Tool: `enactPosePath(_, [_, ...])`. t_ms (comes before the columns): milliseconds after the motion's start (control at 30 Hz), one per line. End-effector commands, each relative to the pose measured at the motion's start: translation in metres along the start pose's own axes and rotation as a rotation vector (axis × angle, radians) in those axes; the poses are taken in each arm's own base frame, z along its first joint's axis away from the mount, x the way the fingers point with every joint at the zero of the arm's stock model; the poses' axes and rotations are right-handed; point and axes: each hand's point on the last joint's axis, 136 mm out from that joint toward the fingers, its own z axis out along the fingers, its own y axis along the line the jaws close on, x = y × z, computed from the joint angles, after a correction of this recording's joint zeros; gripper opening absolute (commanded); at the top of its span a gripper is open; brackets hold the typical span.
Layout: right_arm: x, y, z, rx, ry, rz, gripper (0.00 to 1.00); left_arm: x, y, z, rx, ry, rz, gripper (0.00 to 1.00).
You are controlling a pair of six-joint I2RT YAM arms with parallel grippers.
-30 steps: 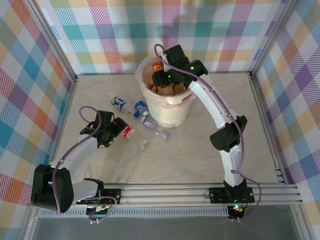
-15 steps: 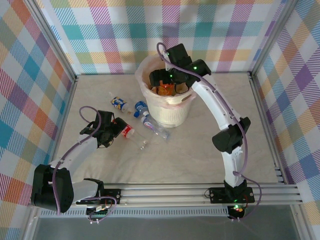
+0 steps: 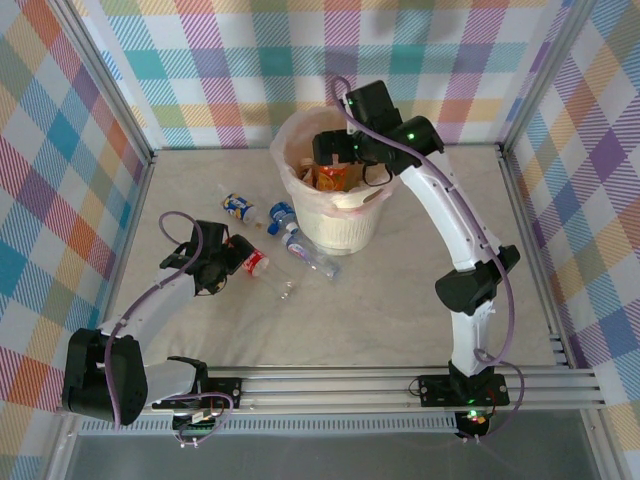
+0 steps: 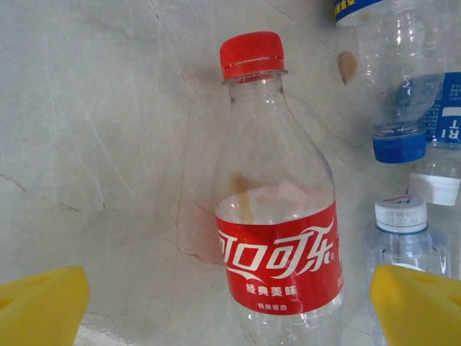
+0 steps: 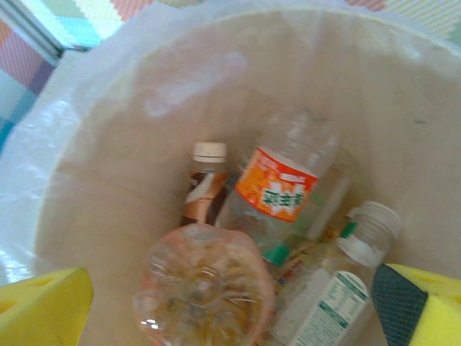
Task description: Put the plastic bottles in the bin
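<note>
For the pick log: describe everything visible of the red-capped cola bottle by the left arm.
The cola bottle is clear plastic, uncrushed, seemingly empty, with a red screw cap and a red label in white script. It lies on the marbled table, framed between the open left tool's yellow fingers, which stand clear of it.

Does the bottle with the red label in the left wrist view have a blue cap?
No, the red-labelled bottle has a red cap; the blue cap sits on another bottle to its right.
</note>
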Motion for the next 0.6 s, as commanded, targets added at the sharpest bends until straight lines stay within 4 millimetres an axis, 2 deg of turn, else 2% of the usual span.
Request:
enactPosePath(0, [0.012, -0.016, -0.001, 0.093, 0.038, 0.003, 1.0, -0.001, -0.01, -0.002, 0.004, -0.003, 0.031, 1.0])
enactPosePath(300, [0.039, -0.031, 0.027, 0.193, 0.146, -0.008, 1.0, 0.009, -0.015, 0.006, -0.006, 0.023, 0.048, 1.0])
enactPosePath(567, [0.047, -0.038, 0.036, 0.233, 0.169, -0.017, 1.0, 0.015, -0.016, 0.013, -0.025, 0.036, 0.059, 1.0])
